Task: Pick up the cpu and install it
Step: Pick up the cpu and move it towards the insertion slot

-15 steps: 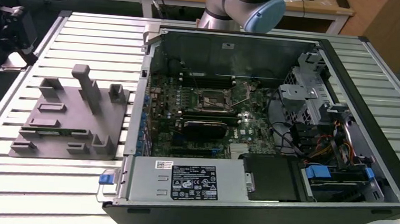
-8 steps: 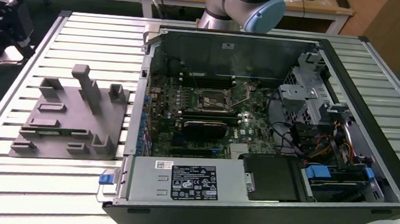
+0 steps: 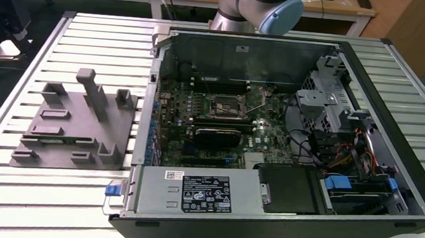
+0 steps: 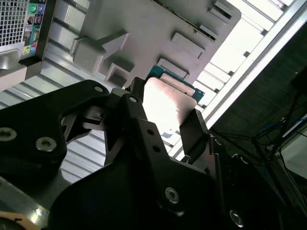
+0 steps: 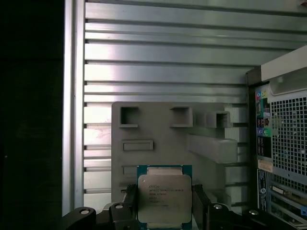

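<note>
The cpu is a small square chip with a silvery top and a thin green edge. It sits between the two black fingers of my gripper, which is shut on its opposite sides. In the second wrist view the cpu shines brightly between the fingers of the gripper. It hangs in the air, with the grey holder tray well beyond it. In the exterior view the black-framed socket lies on the motherboard inside the open computer case, and the arm stands behind the case.
The grey holder tray with its raised blocks lies on the slatted metal table, at the exterior view's left of the case. The power supply and drive cages crowd the case. The case's rear panel shows beside the tray.
</note>
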Robot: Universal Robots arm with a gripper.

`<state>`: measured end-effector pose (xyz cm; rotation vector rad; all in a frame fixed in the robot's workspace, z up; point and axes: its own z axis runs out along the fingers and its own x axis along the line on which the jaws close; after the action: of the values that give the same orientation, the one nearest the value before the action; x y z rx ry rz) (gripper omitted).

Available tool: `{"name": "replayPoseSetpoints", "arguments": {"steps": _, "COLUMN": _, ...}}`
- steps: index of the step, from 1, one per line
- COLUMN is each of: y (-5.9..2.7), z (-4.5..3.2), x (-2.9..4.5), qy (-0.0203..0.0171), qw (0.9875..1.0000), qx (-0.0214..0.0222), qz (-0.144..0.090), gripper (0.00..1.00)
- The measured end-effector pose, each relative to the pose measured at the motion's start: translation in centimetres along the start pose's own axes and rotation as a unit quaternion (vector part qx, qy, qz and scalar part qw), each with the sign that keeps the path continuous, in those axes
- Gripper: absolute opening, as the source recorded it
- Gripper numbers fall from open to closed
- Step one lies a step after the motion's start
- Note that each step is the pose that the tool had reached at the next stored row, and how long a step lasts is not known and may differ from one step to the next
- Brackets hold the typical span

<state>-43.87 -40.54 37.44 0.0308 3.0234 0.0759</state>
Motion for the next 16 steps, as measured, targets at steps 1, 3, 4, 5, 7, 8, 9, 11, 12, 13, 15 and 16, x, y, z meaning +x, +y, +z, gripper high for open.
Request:
{"name": "replayPoseSetpoints", "arguments": {"steps": 1, "y": 0.01, "z": -0.2, "x": -0.02, "qy": -0.0007, "qw": 1.0, "qx": 0.0, "qz": 0.0, "gripper": 0.54}}
{"name": "replayPoseSetpoints", "arguments": {"steps": 3, "y": 0.03, "z": -0.55, "x": -0.06, "qy": -0.002, "qw": 1.0, "qx": -0.0001, "qz": 0.0, "gripper": 0.54}}
{"name": "replayPoseSetpoints", "arguments": {"steps": 4, "y": 0.03, "z": -0.61, "x": -0.07, "qy": -0.0024, "qw": 1.0, "qx": 0.0, "qz": 0.0, "gripper": 0.54}}
{"name": "replayPoseSetpoints", "arguments": {"steps": 5, "y": 0.03, "z": -0.61, "x": -0.07, "qy": -0.0027, "qw": 1.0, "qx": -0.0001, "qz": 0.0, "gripper": 0.54}}
{"name": "replayPoseSetpoints", "arguments": {"steps": 7, "y": 0.04, "z": -0.61, "x": -0.07, "qy": -0.0029, "qw": 1.0, "qx": -0.0001, "qz": 0.0, "gripper": 0.54}}
{"name": "replayPoseSetpoints", "arguments": {"steps": 8, "y": 0.03, "z": -0.62, "x": -0.07, "qy": -0.0029, "qw": 1.0, "qx": 0.0, "qz": 0.0, "gripper": 0.54}}
{"name": "replayPoseSetpoints", "arguments": {"steps": 9, "y": 0.03, "z": -0.62, "x": -0.08, "qy": -0.0026, "qw": 1.0, "qx": 0.0, "qz": 0.0, "gripper": 0.54}}
{"name": "replayPoseSetpoints", "arguments": {"steps": 11, "y": 0.05, "z": -0.6, "x": -0.32, "qy": 0.0024, "qw": 1.0, "qx": 0.0002, "qz": 0.0, "gripper": 0.54}}
{"name": "replayPoseSetpoints", "arguments": {"steps": 12, "y": 0.04, "z": -0.57, "x": -0.51, "qy": 0.0052, "qw": 1.0, "qx": 0.0003, "qz": 0.0, "gripper": 0.54}}
{"name": "replayPoseSetpoints", "arguments": {"steps": 13, "y": 0.05, "z": -0.54, "x": -0.69, "qy": 0.0079, "qw": 1.0, "qx": 0.0002, "qz": 0.0, "gripper": 0.54}}
{"name": "replayPoseSetpoints", "arguments": {"steps": 15, "y": 0.05, "z": -0.49, "x": -1.05, "qy": 0.0136, "qw": 0.9999, "qx": 0.0004, "qz": 0.001, "gripper": 0.54}}
{"name": "replayPoseSetpoints", "arguments": {"steps": 16, "y": 0.05, "z": -0.46, "x": -1.23, "qy": 0.0165, "qw": 0.9999, "qx": 0.0005, "qz": 0.001, "gripper": 0.54}}
